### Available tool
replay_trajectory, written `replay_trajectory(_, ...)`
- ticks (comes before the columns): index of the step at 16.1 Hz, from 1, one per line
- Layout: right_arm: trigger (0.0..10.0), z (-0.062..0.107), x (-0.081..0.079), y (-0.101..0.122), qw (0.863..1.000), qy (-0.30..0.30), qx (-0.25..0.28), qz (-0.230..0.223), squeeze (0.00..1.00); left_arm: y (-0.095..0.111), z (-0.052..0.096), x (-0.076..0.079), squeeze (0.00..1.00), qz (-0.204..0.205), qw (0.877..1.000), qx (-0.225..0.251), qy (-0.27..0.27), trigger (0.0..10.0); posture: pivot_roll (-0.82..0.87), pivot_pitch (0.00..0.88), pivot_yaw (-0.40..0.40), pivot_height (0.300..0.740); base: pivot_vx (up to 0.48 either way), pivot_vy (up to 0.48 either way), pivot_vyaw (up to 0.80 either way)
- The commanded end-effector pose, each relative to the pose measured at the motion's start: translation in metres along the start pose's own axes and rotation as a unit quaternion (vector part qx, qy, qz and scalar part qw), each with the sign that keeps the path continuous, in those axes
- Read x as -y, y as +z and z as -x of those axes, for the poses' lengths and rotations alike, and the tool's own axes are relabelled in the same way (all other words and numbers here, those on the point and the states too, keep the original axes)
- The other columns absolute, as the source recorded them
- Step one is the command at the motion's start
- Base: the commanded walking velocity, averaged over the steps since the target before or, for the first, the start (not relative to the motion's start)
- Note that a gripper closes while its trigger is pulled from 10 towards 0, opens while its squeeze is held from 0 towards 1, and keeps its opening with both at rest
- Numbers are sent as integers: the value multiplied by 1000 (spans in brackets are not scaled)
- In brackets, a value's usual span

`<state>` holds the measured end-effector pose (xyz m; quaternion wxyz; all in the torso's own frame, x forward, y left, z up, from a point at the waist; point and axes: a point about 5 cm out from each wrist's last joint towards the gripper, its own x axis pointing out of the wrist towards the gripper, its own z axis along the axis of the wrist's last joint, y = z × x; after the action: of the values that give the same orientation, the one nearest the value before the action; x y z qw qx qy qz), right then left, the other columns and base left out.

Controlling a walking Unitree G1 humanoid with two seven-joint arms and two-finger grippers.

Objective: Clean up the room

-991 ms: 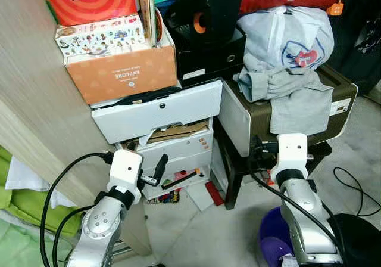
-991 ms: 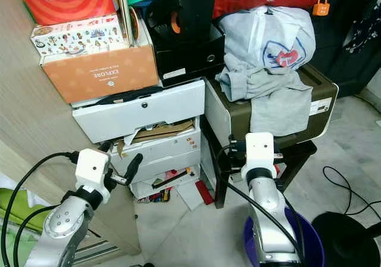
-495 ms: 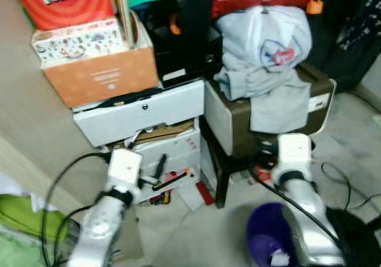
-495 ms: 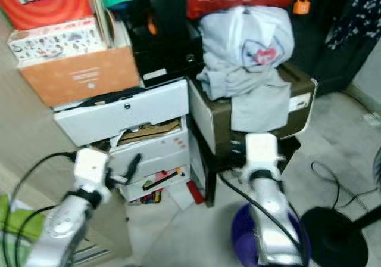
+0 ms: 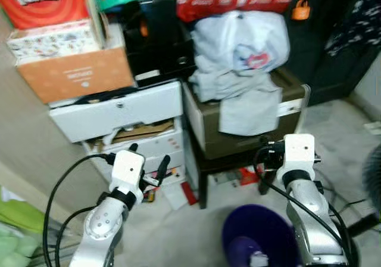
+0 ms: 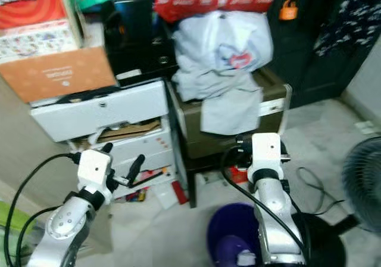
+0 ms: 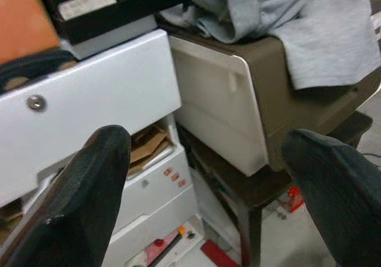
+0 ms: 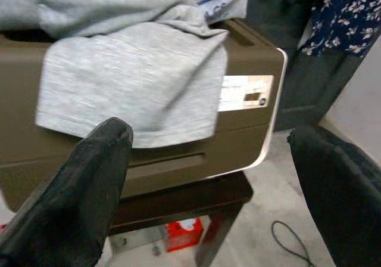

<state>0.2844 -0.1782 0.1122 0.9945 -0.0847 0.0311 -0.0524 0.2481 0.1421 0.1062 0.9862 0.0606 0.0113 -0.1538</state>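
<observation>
Grey clothes (image 5: 238, 70) heaped on brown printer (image 5: 292, 94), one fold draped over its front.

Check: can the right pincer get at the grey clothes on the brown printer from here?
Probably yes. The right pincer is open and faces the grey clothes draped over the brown printer, with nothing between them. It hangs below them, so it would need to rise and reach forward.

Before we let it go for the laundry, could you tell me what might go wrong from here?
The grey clothes hang over the brown printer's front, so a pull could drag the whole pile down. Cables lie on the floor by the purple bin, a snag risk. Both the left gripper and right gripper are open, holding nothing.
</observation>
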Motion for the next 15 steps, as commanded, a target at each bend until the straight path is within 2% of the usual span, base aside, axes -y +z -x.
replay_trajectory(1,10000,0,-7,1,1000,11,0,-5,0,-3,3,-5,0,-2,1000,-9,7,10000,-140,107,39,740,0,-371,0)
replay_trajectory(8,10000,0,-7,1,1000,10,0,-5,0,-3,3,-5,0,-1,1000,-9,7,10000,-140,107,39,740,0,-371,0)
replay_trajectory(9,10000,0,-9,2,1000,18,4,3,0,-4,5,-19,0,-15,997,-11,71,10000,-140,103,40,740,0,0,569)
replay_trajectory(10,10000,0,-10,1,1000,23,3,-4,0,-8,5,-29,0,2,994,-19,110,10000,-140,103,40,740,0,0,0)
replay_trajectory(15,10000,-1,-13,2,999,32,7,-5,0,-9,3,-32,0,12,993,-16,113,10000,-139,94,36,740,0,64,0)
